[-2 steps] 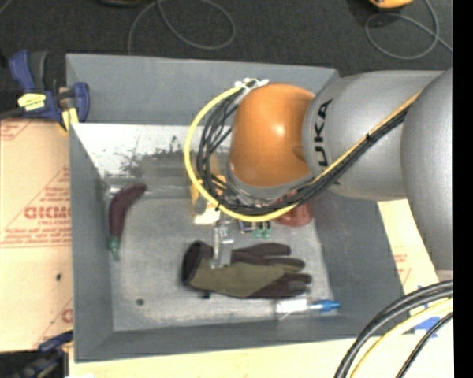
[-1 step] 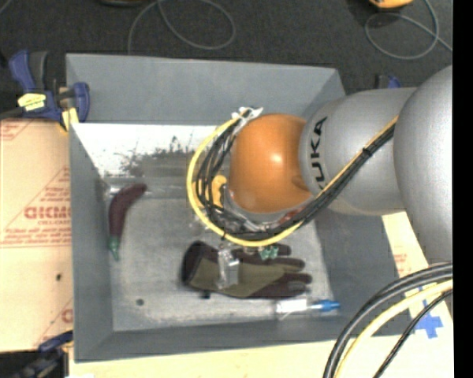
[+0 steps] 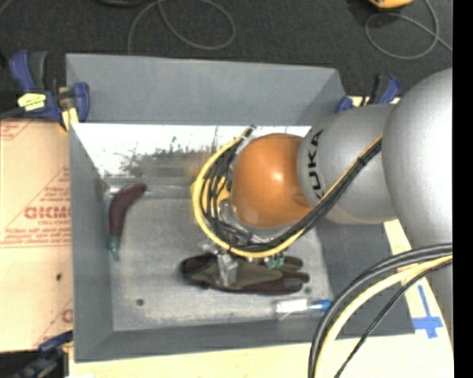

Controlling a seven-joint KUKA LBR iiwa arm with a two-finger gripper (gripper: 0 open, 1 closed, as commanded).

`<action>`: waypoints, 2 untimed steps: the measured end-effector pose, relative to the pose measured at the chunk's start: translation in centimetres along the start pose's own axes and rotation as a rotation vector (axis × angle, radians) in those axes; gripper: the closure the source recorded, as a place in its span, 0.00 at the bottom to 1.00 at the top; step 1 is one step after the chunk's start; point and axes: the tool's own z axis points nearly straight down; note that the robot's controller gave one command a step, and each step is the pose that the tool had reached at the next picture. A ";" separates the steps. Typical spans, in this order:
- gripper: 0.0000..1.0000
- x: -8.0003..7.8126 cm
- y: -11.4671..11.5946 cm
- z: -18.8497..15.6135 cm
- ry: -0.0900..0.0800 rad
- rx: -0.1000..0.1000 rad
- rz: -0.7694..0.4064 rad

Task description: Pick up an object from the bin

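Camera view: gripper point(image 3: 227, 269), open or closed impossible to tell, sits low on the dark floppy heap point(image 3: 288, 280) beneath it; limp pieces could slip or drag neighbours along.

Single camera above the bin point(image 3: 87, 235), looking down (slightly sidelong), arm point(image 3: 426, 156) at right
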 end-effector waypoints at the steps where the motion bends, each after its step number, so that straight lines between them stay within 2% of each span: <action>1: 1.00 0.0 0.0 0.0 0.000 0.000 0.001; 2: 1.00 -0.9 -0.3 -7.8 -0.003 0.000 0.037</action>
